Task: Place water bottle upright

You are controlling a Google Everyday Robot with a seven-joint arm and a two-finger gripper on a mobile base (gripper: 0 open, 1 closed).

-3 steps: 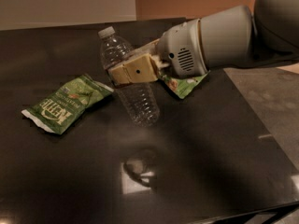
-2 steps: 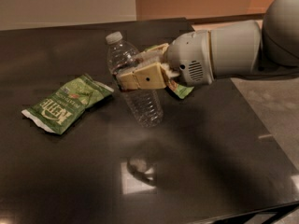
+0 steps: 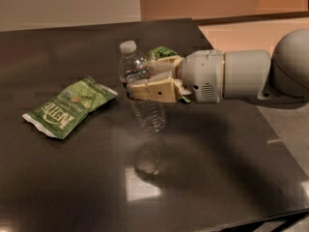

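The water bottle [image 3: 145, 108] is clear ribbed plastic with a white cap at the top. It hangs nearly upright, tilted slightly, above the dark table [image 3: 217, 168]; its base is off the surface, with its reflection below. My gripper [image 3: 133, 83] comes in from the right and is shut on the bottle's middle, hiding its label. The tan fingers [image 3: 154, 91] wrap across the bottle's front.
A green Kettle snack bag [image 3: 67, 108] lies flat to the left of the bottle. Another green bag [image 3: 161, 53] peeks out behind the gripper. The table's right edge runs near the arm, the front edge is at the bottom.
The arm has swung lower and more level. The bottle has moved a little right and turned closer to upright, still held above the table.
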